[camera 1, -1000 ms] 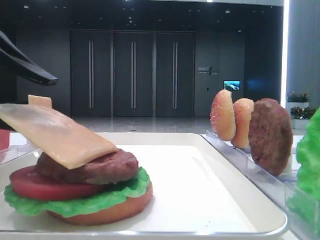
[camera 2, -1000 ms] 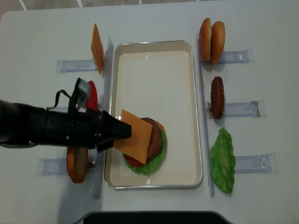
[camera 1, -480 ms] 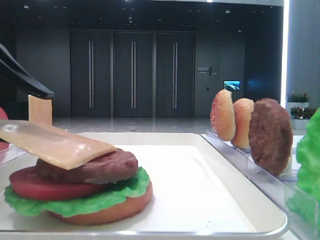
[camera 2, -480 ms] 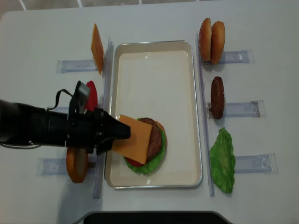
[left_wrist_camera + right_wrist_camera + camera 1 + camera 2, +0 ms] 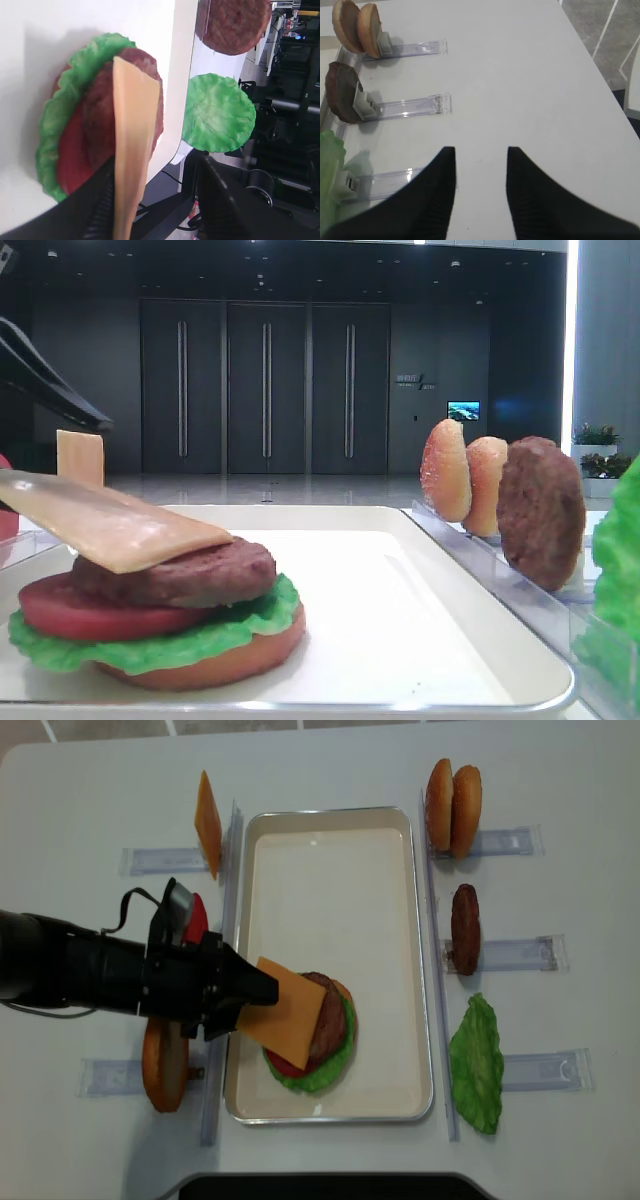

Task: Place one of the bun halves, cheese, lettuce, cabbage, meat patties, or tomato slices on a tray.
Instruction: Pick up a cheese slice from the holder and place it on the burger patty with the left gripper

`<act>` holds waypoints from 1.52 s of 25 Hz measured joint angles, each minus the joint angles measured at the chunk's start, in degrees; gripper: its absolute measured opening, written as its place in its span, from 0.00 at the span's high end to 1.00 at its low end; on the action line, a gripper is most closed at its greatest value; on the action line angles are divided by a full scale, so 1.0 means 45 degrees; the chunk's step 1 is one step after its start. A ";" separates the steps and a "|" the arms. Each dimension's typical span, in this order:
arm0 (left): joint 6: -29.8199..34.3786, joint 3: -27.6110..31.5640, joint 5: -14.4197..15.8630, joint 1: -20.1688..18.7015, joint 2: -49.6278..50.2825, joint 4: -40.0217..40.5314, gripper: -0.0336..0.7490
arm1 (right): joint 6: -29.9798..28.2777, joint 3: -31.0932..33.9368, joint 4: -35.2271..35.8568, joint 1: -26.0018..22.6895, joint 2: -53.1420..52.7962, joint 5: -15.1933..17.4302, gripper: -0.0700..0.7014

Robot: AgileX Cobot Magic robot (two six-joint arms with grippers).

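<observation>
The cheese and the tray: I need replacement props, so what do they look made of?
The cheese looks like thin flexible plastic or rubber, matte orange-tan: it sticks out stiffly past the patty, barely sagging. The tray looks like metal or enamelled sheet, smooth off-white with a shiny silvery rim.

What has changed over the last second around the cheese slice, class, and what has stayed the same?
The left gripper has drawn back slightly toward the tray's left edge, jaws open. The cheese has sagged lower, one end resting on the patty, the other overhanging the stack. The stack, tray and holders stayed put.
</observation>
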 joint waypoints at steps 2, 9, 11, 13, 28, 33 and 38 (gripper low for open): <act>-0.0190 0.0000 0.0000 0.0000 0.0005 0.0046 0.49 | 0.0000 0.0000 0.0000 0.0000 0.0000 0.0000 0.59; -0.1199 0.0000 -0.0049 0.0000 0.0005 0.0898 0.49 | 0.0000 0.0000 0.0000 0.0000 0.0000 0.0000 0.59; -0.1348 0.0000 -0.0049 0.0000 0.0005 0.1007 0.49 | 0.0000 0.0000 0.0000 0.0000 0.0000 0.0000 0.59; -0.1460 -0.0010 -0.0049 0.0000 0.0005 0.1022 0.49 | 0.0000 0.0000 0.0000 0.0000 0.0000 0.0000 0.59; -0.3528 -0.1544 -0.0356 -0.0773 -0.0239 0.2473 0.51 | 0.0000 0.0000 0.0000 0.0000 0.0000 0.0000 0.59; -0.4854 -0.2829 -0.1330 -0.2828 -0.0239 0.3207 0.51 | 0.0000 0.0000 0.0000 0.0000 0.0000 0.0000 0.59; -0.6753 -0.4263 -0.1271 -0.3552 -0.0239 0.4944 0.51 | 0.0000 0.0000 0.0000 0.0000 0.0000 0.0000 0.59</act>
